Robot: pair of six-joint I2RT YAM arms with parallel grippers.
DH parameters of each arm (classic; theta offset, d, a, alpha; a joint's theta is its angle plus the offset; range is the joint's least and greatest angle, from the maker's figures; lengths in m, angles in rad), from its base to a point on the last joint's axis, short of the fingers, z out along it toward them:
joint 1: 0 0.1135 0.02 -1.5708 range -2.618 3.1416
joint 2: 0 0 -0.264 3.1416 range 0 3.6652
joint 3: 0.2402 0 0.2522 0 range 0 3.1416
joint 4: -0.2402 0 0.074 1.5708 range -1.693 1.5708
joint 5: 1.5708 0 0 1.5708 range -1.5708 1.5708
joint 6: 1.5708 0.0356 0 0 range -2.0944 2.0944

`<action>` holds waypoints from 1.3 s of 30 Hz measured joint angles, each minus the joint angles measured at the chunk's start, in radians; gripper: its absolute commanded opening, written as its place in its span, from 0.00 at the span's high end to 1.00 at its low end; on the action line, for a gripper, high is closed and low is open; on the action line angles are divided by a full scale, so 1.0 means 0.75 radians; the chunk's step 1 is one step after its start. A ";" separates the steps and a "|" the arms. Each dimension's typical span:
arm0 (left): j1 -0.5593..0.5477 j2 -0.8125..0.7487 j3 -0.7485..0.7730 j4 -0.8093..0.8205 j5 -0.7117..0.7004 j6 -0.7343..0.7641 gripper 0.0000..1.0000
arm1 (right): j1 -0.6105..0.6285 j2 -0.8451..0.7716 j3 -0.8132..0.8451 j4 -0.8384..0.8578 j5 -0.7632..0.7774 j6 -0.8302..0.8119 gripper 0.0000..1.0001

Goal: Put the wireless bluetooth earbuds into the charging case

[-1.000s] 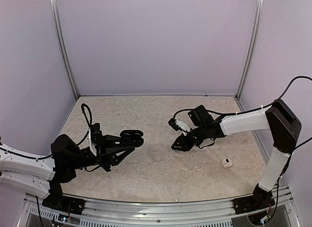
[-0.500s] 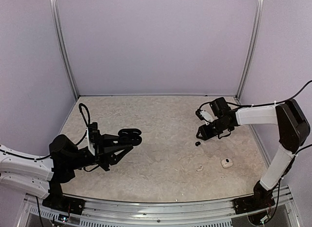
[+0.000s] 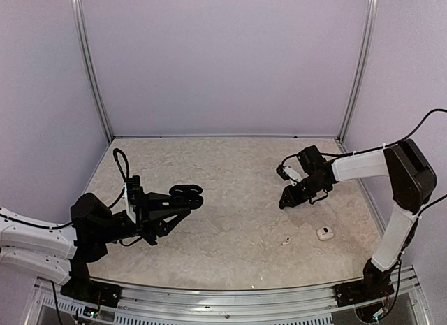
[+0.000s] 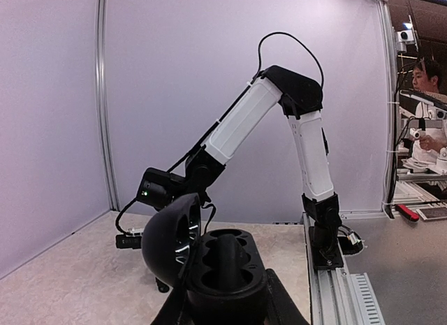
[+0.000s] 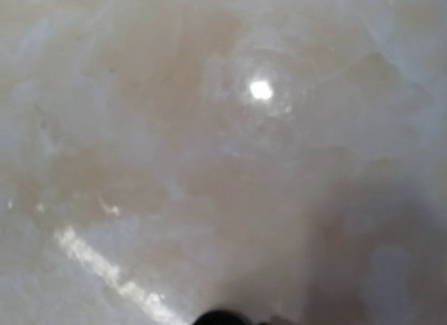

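My left gripper (image 3: 183,199) is shut on an open black charging case (image 3: 187,195) and holds it above the table at centre left. In the left wrist view the case (image 4: 225,269) has its lid (image 4: 170,242) swung up on the left, and both wells look empty. My right gripper (image 3: 284,201) points down at the table at centre right, tips at the surface. A black earbud shows there. The right wrist view is a blurred close-up of the table with a small dark shape (image 5: 220,318) at its bottom edge. One white earbud (image 3: 286,241) lies near the front right.
A small white charging case (image 3: 324,233) lies on the table to the right of the white earbud. Metal frame posts and pale walls enclose the table on three sides. The right arm (image 4: 244,122) fills the middle of the left wrist view.
The right gripper swung right from the table's middle, and a black earbud showed on the table below it. The gripper has now dropped onto that spot and has the earbud at its fingertips. The left arm is still.
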 measured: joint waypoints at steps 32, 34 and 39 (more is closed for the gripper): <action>-0.008 -0.004 0.001 -0.026 -0.003 0.001 1.00 | 0.652 0.287 0.360 -0.061 -0.211 -0.397 0.65; -0.008 -0.005 0.001 -0.027 -0.003 0.001 1.00 | 0.658 0.287 0.363 -0.074 -0.181 -0.394 0.54; -0.008 -0.006 0.001 -0.036 -0.004 0.001 1.00 | 0.668 0.250 0.329 -0.080 -0.124 -0.360 0.36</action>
